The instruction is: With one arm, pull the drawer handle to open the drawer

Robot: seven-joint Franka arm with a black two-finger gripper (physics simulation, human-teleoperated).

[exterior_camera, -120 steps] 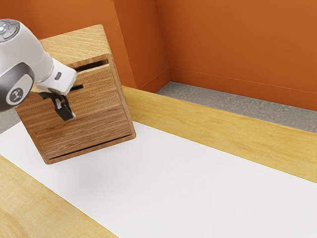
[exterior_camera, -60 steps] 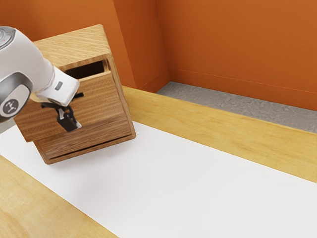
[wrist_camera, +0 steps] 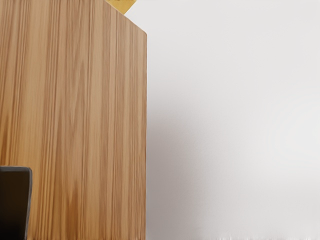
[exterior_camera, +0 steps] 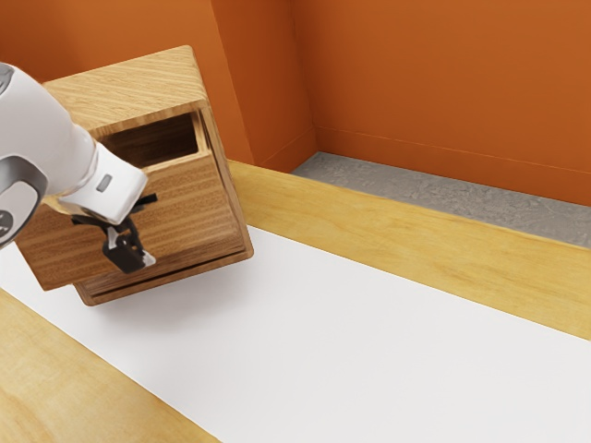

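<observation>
Drawer (exterior_camera: 180, 198) is being shown partly open: its front is standing out from the cabinet (exterior_camera: 120, 88), and a dark opening is being seen behind the front's upper edge. Below it, the cabinet's lower strip is sitting back, closer to the cabinet body. The drawer handle (exterior_camera: 148, 197), a thin black bar, is lying across the drawer front, toward the exterior view's left.

The gripper (exterior_camera: 125, 252) is being held right at this handle, pointing down and crossing the black bar. Whether the claw is clenched on the handle or released cannot be told. The white arm (exterior_camera: 51, 138) is coming in from the exterior view's left, and the left part of the cabinet is being covered by it.

In the wrist view a wooden panel (wrist_camera: 75, 125) with straight grain is being seen under the hand; whether it belongs to the drawer or to the cabinet cannot be told. A dark block (wrist_camera: 14, 202) is lying against it at the picture's corner.

The cabinet is standing on the white table top (exterior_camera: 351, 351), at its far end on the exterior view's left. The white top is being framed by a wooden border (exterior_camera: 416, 240). Behind it, a grey floor (exterior_camera: 443, 194) and orange walls (exterior_camera: 443, 74) are being shown.
</observation>
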